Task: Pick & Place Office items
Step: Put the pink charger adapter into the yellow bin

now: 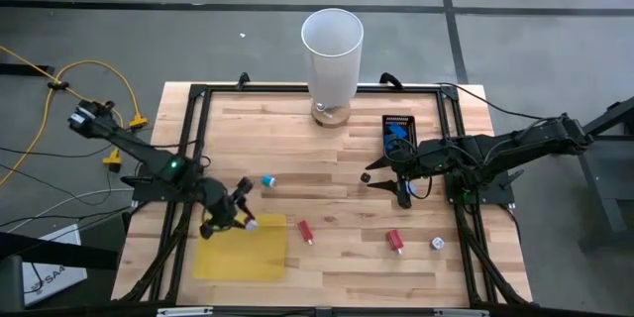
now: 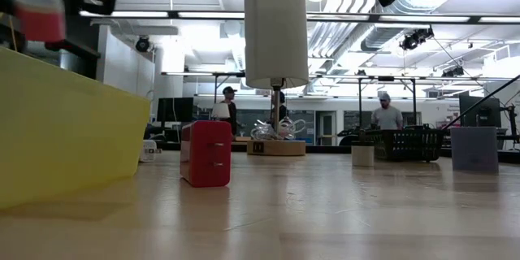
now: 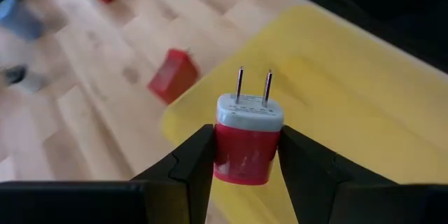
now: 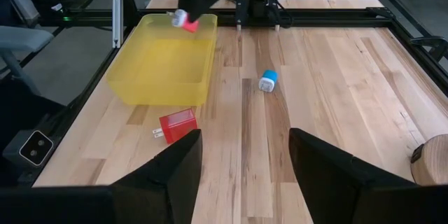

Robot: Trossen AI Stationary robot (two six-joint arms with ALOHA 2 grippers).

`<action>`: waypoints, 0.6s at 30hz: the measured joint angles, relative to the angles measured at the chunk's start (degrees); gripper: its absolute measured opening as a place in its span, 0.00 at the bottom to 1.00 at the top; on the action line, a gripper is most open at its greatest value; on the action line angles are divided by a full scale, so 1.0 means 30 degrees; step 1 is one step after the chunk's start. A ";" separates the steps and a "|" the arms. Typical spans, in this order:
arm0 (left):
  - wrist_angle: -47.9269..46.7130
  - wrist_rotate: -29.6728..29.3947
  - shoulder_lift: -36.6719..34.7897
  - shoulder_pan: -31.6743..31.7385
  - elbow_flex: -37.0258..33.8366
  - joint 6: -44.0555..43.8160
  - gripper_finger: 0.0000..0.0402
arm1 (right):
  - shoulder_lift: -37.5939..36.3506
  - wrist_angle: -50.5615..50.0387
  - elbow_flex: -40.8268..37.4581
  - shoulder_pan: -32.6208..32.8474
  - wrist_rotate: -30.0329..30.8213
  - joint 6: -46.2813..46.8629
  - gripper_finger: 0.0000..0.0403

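My left gripper (image 1: 241, 216) is shut on a red plug adapter (image 3: 248, 140) with a white face and two metal prongs. It hangs above the far edge of the yellow bin (image 1: 241, 250). My right gripper (image 1: 394, 188) stands open above the table's right half, with nothing between its fingers (image 4: 245, 161). On the wood lie another red adapter (image 1: 305, 230), a third red piece (image 1: 394, 241), a blue-and-white piece (image 1: 267, 180), a whitish round piece (image 1: 436, 245) and a small dark piece (image 1: 366, 176). My left gripper pinches the red body of the adapter by two opposite sides (image 3: 222, 150) between its two fingers (image 3: 196, 157). The white face and prongs (image 3: 253, 85) point away from the gripper. The adapter is lifted clear, above the bin's rim (image 3: 203, 115).
A tall white cylinder (image 1: 332, 54) stands on a wooden base at the table's far middle. A small black tray (image 1: 398, 131) with a blue piece lies far right. A black frame (image 1: 198, 94) runs around the table. People stand in the room behind (image 2: 388, 114).
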 joint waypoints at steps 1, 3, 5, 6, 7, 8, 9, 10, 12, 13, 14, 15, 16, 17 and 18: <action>0.0000 -0.0007 0.0000 -0.0322 0.0000 -0.0069 0.35 | 0.0000 0.0006 0.0000 0.0007 0.0000 0.0000 0.50; 0.0000 -0.0138 0.0000 -0.0919 0.0000 -0.0283 0.35 | 0.0000 0.0007 0.0000 0.0005 0.0000 0.0000 0.50; 0.0008 -0.0138 0.0000 -0.1387 0.0000 -0.0589 0.35 | 0.0000 0.0007 0.0000 0.0004 -0.0002 0.0000 0.50; 0.0015 -0.0138 0.0000 -0.1609 0.0000 -0.0731 0.35 | 0.0000 0.0005 0.0000 0.0001 0.0000 0.0006 0.50; 0.0015 -0.0138 0.0000 -0.1796 0.0000 -0.0836 0.35 | 0.0000 0.0007 0.0000 0.0000 0.0000 0.0000 0.50; 0.0015 -0.0145 0.0000 -0.1975 0.0000 -0.0926 0.35 | 0.0000 0.0007 0.0000 0.0004 -0.0004 0.0001 0.50; 0.0015 -0.0138 0.0000 -0.2121 0.0000 -0.0933 0.35 | 0.0000 0.0000 0.0000 0.0001 0.0000 0.0000 0.50; 0.0012 -0.0146 0.0000 -0.2251 0.0000 -0.0933 0.35 | 0.0000 0.0007 0.0000 0.0000 0.0000 0.0000 0.50; -0.0012 -0.0372 0.0063 -0.2485 0.0000 -0.0964 0.35 | 0.0000 0.0005 0.0000 0.0007 0.0000 0.0001 0.50; -0.0062 -0.0622 0.0122 -0.2600 0.0000 -0.0975 0.35 | 0.0000 0.0007 0.0000 0.0007 0.0000 0.0000 0.50; -0.0161 -0.0793 0.0221 -0.2700 0.0000 -0.0979 0.35 | 0.0000 0.0000 0.0000 0.0000 0.0000 0.0000 0.50; -0.0210 -0.0969 0.0366 -0.2792 0.0000 -0.0982 0.35 | 0.0000 0.0000 0.0000 0.0003 -0.0003 0.0000 0.50; -0.0260 -0.1160 0.0565 -0.2880 0.0000 -0.0984 0.35 | 0.0000 0.0007 0.0000 0.0000 0.0000 0.0000 0.50; -0.0325 -0.1248 0.0813 -0.2944 0.0000 -0.1008 0.35 | 0.0000 0.0000 0.0000 0.0003 0.0000 0.0000 0.50; -0.0410 -0.1239 0.1089 -0.3001 0.0000 -0.1077 0.35 | 0.0000 0.0000 0.0000 0.0003 0.0000 0.0000 0.50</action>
